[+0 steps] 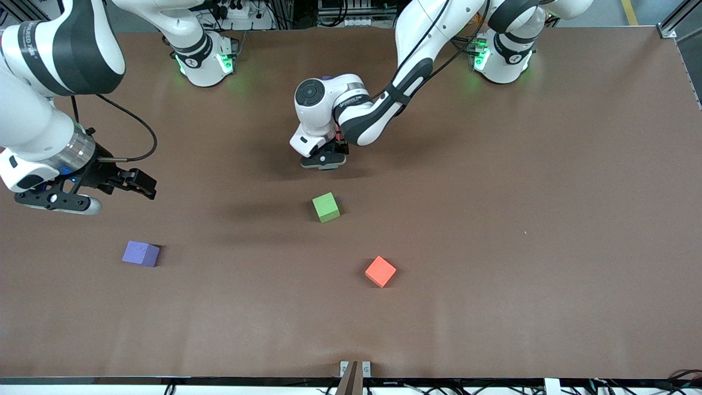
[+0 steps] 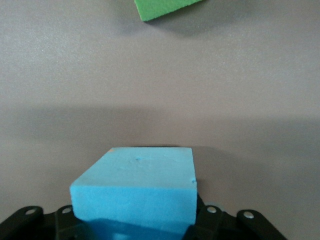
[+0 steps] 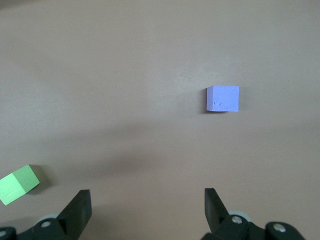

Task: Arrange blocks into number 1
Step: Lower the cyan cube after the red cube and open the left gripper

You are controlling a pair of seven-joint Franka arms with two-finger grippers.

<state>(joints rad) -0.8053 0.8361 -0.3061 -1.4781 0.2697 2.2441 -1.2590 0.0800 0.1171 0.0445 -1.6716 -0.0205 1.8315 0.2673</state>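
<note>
Three blocks lie loose mid-frame: green block (image 1: 326, 207), orange block (image 1: 380, 271), purple block (image 1: 141, 253). Left gripper (image 1: 324, 159), low at centre, has a light blue block (image 2: 136, 189) between its fingers; whether clamped, I cannot tell. Right gripper (image 1: 96, 192) waits with jaws apart.

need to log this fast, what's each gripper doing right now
Left gripper: low over the table, a light blue foam cube between its jaws; grip cannot be told.
Right gripper: open, holding nothing, hanging above the table.

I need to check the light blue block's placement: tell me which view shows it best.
The left wrist view: the light blue block fills the foreground between the left gripper's fingers, resting on the table. In the front view the left gripper and wrist cover it completely. The right wrist view does not show it, only the purple block and green block.
</note>
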